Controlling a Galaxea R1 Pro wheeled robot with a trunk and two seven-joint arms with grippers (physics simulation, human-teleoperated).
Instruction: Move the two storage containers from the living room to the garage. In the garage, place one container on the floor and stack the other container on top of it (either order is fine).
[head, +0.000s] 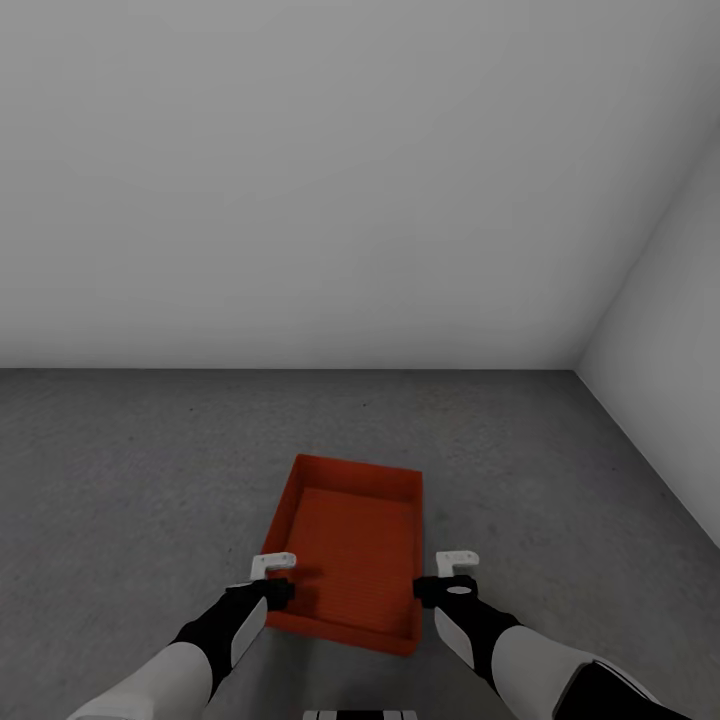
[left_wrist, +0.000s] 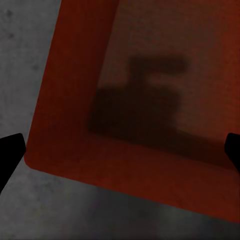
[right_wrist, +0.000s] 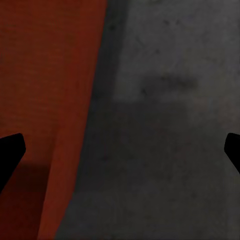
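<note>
**Ana:** Both forearms fill the bottom of the head view, with the left hand (head: 272, 578) at the lower left of centre and the right hand (head: 447, 577) at the lower right of centre. One storage container (head: 352, 545) sits between them.

**Ben:** Are they gripping it?

**Ana:** No. In each wrist view the dark fingertips (left_wrist: 11, 150) stand at opposite edges of the frame, so both hands are spread and pinch nothing. The left one hangs over the bin's near corner (left_wrist: 100, 125); the right one sits just outside its wall (right_wrist: 45, 100), mostly above bare floor (right_wrist: 165, 125).

**Ben:** And where is the bin?

**Ana:** Low centre in the head view, resting on the dark speckled floor (head: 120, 470) of the garage, with white-grey walls (head: 330, 180) behind and a corner at the right.

**Ben:** So which step is this?

**Ana:** I judge the first container is set down. Next calls for fetching the second from the living room and lowering it squarely onto this one.

**Ben:** Any labels?

**Ana:** None readable; the walls of the bin are plain.
</note>
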